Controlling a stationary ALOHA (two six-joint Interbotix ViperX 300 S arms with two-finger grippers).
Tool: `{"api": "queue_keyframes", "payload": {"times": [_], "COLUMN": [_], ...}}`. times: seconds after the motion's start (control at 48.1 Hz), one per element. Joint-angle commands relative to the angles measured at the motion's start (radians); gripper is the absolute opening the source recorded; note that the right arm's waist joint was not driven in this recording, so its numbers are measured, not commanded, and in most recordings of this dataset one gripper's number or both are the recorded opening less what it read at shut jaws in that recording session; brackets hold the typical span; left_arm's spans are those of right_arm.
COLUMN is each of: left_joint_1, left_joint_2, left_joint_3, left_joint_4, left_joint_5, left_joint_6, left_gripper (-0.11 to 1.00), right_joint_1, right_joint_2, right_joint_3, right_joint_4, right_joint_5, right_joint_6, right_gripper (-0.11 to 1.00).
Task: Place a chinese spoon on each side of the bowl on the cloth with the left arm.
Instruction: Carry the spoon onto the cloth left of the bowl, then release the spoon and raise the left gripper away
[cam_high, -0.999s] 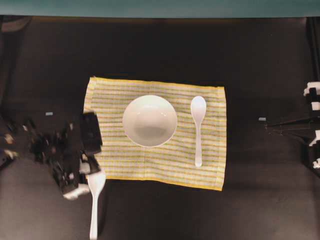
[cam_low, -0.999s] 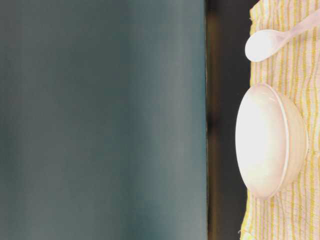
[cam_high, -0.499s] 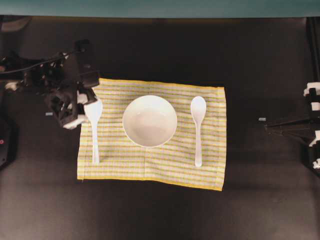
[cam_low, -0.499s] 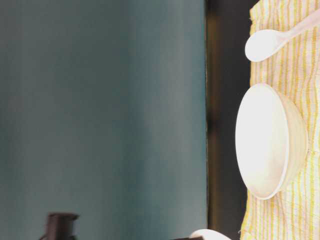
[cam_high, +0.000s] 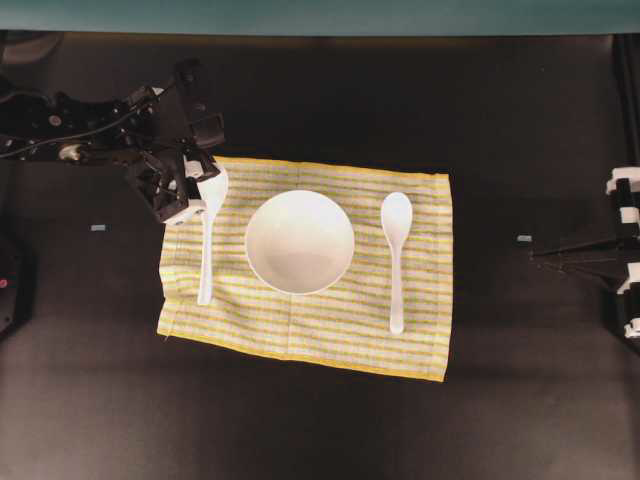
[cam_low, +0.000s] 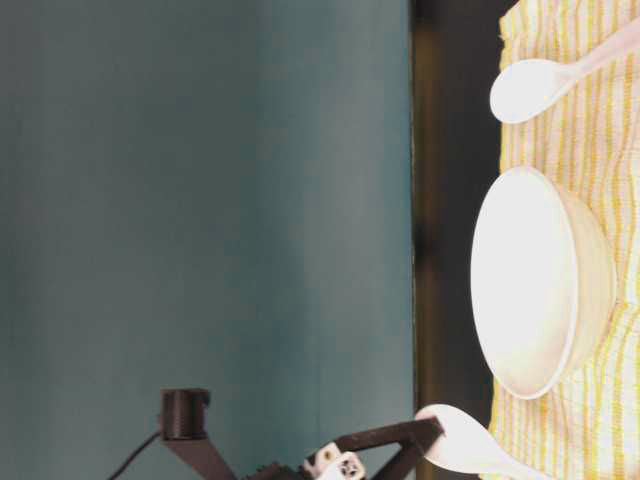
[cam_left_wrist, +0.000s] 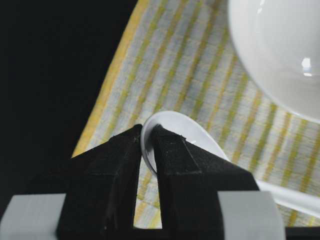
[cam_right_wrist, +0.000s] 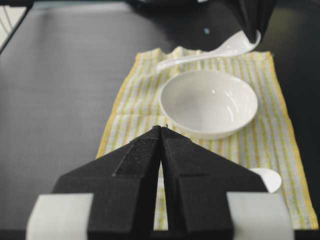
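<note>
The white bowl (cam_high: 299, 241) sits mid-cloth on the striped yellow cloth (cam_high: 330, 335). One white chinese spoon (cam_high: 396, 260) lies flat to the bowl's right. A second spoon (cam_high: 206, 250) is on the bowl's left, over the cloth. My left gripper (cam_high: 198, 188) is shut on the rim of its scoop (cam_left_wrist: 175, 131), with the thin edge pinched between the black fingertips (cam_left_wrist: 147, 131). The scoop end is raised (cam_low: 465, 445) and the handle slopes down to the cloth (cam_right_wrist: 200, 55). My right gripper (cam_right_wrist: 161, 128) is shut with nothing in it, off the cloth's right side.
The left arm (cam_high: 80, 125) stretches in from the table's left edge, behind the cloth's corner. The right arm (cam_high: 625, 250) rests at the far right. Small tape marks (cam_high: 98, 228) (cam_high: 524, 238) sit on the dark tabletop. The cloth's left edge (cam_high: 165, 300) is rumpled.
The left arm carried the spoon from the table's front left, back and rightward, until it came over the cloth's left strip beside the bowl. The cloth's left edge shifted slightly. The right arm stayed still.
</note>
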Motion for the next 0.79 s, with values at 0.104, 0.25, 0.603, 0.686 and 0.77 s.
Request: {"api": "queue_keyframes", "payload": {"times": [0.104, 0.25, 0.603, 0.686, 0.77], "left_joint_1": [-0.026, -0.08, -0.086, -0.084, -0.086], "left_joint_2": [-0.006, -0.02, -0.041, -0.051, -0.072], "left_joint_3": [0.029, 0.066, 0.141, 0.147, 0.141], "left_joint_4": [0.003, 0.003, 0.003, 0.003, 0.003], "left_joint_5": [-0.006, -0.014, -0.216, -0.239, -0.232], "left_joint_6": [-0.041, -0.098, -0.106, -0.106, -0.118], "left_gripper": [0.08, 0.08, 0.74, 0.88, 0.88], "right_joint_1": [0.0, 0.0, 0.0, 0.0, 0.002], "right_joint_2": [0.008, 0.008, 0.008, 0.008, 0.008], "right_joint_3": [-0.002, -0.002, 0.0, 0.002, 0.002], "right_joint_4": [0.002, 0.002, 0.002, 0.002, 0.002], "right_joint_5": [-0.006, -0.011, -0.011, -0.011, -0.011], "right_joint_6": [0.009, 0.008, 0.008, 0.009, 0.009], "right_gripper": [-0.01, -0.01, -0.01, -0.01, -0.01]}}
